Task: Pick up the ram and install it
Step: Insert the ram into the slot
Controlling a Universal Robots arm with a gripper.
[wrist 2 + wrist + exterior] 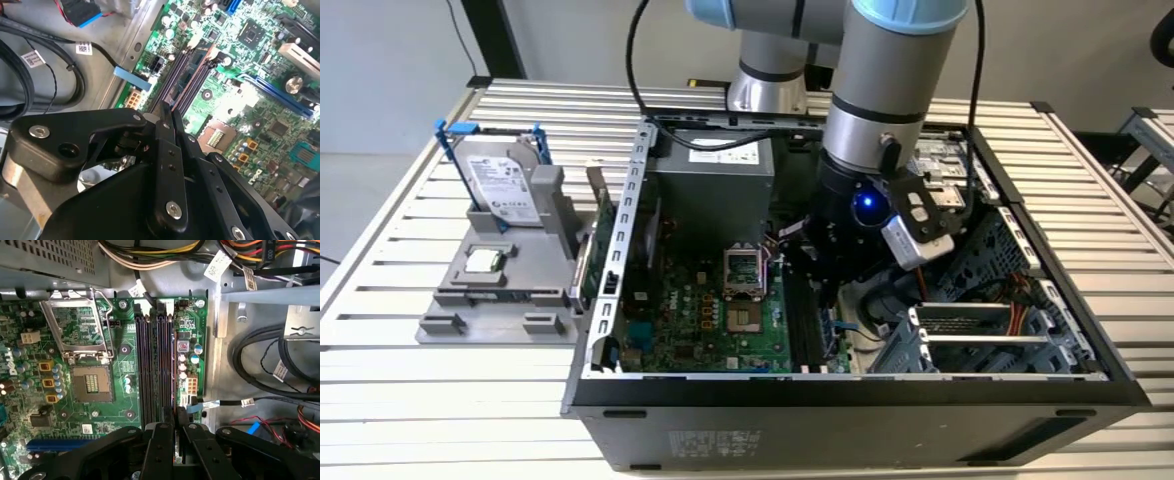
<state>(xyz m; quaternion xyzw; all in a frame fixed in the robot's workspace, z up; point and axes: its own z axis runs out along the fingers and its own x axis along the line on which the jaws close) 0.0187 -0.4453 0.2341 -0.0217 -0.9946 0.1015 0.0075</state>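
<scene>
Gripping the ram [172, 111] edge-on, the hand [176, 416] looks clenched, low over the mobo's DIMM slots [155, 365] inside the PC case [854, 395]. Risk: slight tilt or notch offset vs slot, so stick jams, won't seat.

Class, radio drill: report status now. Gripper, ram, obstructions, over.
Gripper shut on the ram, held edge-on. Low over the memory slots. Slots look free; cables lie off to one side.

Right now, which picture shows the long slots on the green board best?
The first wrist view: the memory slots lie head-on, nearly full length. The second wrist view shows them slanted, their near ends behind the gripper. In the exterior view the arm covers their far ends.
</scene>
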